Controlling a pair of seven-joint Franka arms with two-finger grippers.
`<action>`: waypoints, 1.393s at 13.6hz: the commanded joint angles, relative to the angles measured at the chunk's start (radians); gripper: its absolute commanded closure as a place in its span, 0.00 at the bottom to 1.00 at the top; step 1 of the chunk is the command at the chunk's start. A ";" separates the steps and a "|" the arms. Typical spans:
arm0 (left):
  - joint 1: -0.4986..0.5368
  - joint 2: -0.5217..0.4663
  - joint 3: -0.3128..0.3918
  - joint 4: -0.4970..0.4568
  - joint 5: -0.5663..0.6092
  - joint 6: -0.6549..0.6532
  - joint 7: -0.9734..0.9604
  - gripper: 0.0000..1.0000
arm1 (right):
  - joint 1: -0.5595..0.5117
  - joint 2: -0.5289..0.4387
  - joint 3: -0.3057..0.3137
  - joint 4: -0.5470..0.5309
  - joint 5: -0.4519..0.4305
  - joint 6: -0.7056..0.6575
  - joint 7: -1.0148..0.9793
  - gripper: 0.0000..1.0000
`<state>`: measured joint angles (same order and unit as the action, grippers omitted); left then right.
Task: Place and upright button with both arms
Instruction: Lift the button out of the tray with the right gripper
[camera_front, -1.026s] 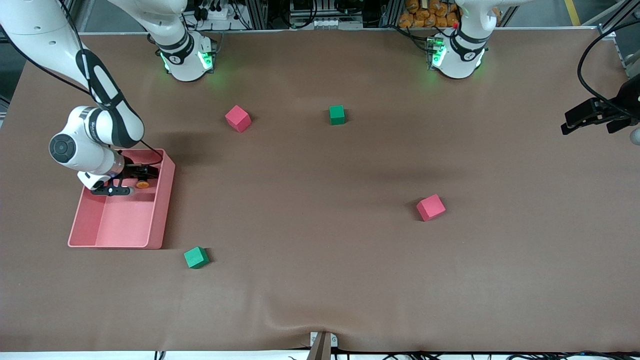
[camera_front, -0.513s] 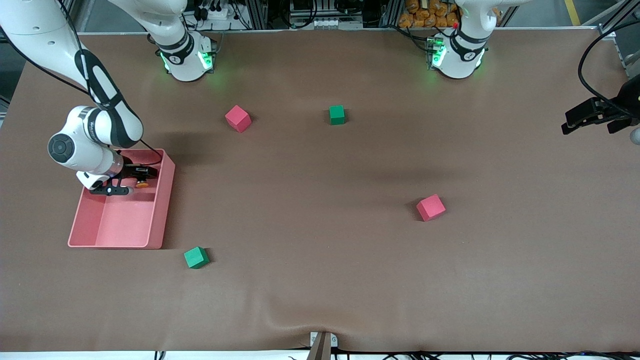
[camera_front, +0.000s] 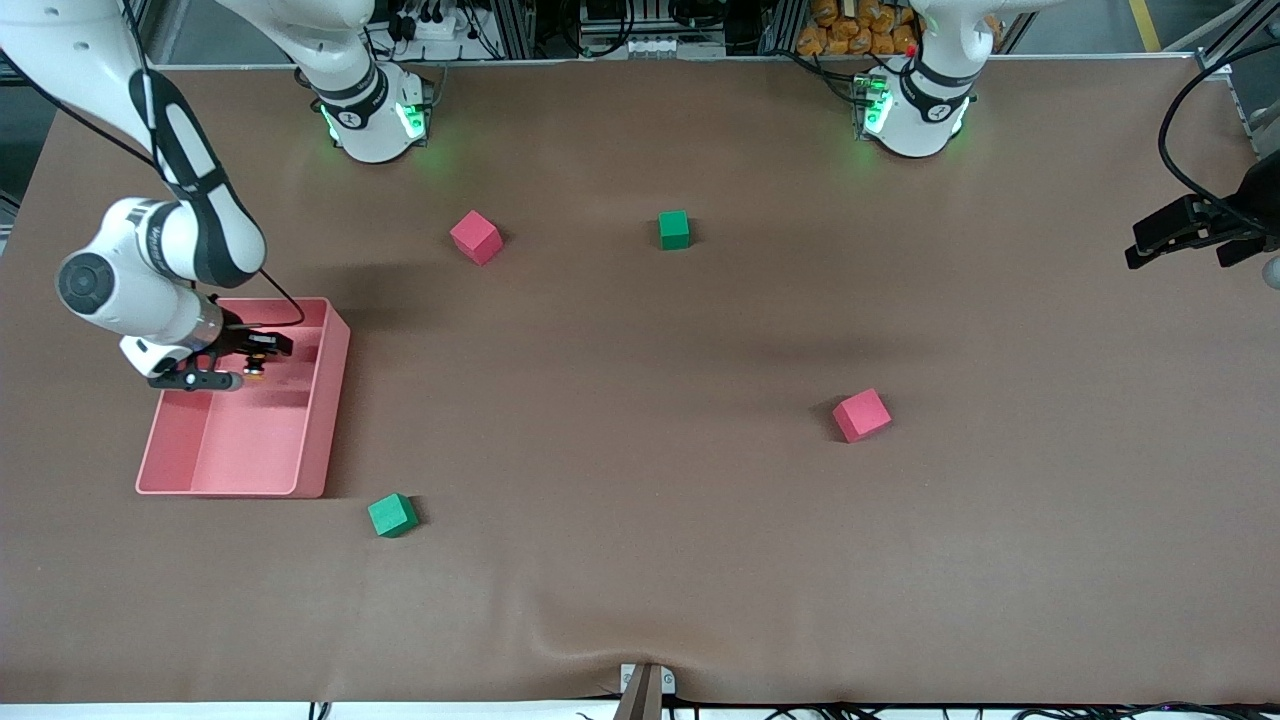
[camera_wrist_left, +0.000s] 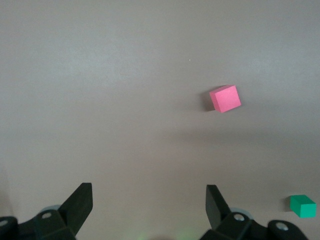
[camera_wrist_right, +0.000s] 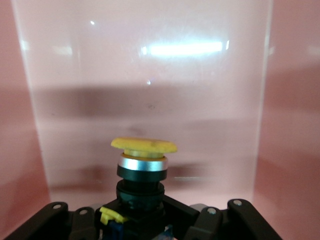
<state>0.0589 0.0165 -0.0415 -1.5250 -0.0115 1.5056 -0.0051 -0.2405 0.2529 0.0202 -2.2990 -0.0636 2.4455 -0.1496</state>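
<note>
While the button (camera_front: 256, 366) is gripped by its black body between the closed fingers of the right gripper (camera_front: 250, 362), it is held inside the pink tray (camera_front: 318, 420), in the part of the tray farther from the front camera; whether it is lifted clear of the tray floor cannot be told. In the right wrist view the cap (camera_wrist_right: 143, 145) is seen uppermost above a silver ring, with the pink walls on two sides, so the grip appears chosen low on the body to leave the cap free, probably for carrying the button out and handing it on. Apart from the button and the gripper, nothing is seen in the tray. Outside the tray, a green cube (camera_front: 392, 515) lies near its corner nearest the front camera, and a red cube (camera_front: 476, 237) and a second green cube (camera_front: 674, 229) lie farther from that camera than the tray. Another red cube (camera_front: 861, 415) lies well apart from the tray toward the left arm's end of the table. At that end the left gripper (camera_front: 1185, 235) is held over the table with its fingers (camera_wrist_left: 80, 200) spread apart and empty, the arm waiting, presumably for its share of the uprighting.
</note>
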 joint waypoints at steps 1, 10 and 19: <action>0.015 -0.003 -0.005 0.011 -0.024 -0.010 0.023 0.00 | -0.013 -0.081 0.015 0.025 -0.015 -0.087 -0.025 0.87; 0.013 -0.001 -0.005 0.011 -0.024 -0.010 0.020 0.00 | 0.128 -0.081 0.060 0.289 -0.004 -0.376 -0.061 0.86; 0.015 -0.001 -0.005 0.011 -0.027 -0.010 0.022 0.00 | 0.627 0.178 0.055 0.663 -0.044 -0.364 0.154 0.86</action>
<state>0.0598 0.0165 -0.0416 -1.5249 -0.0116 1.5054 -0.0050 0.3081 0.2899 0.0878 -1.7987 -0.0675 2.0992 -0.0678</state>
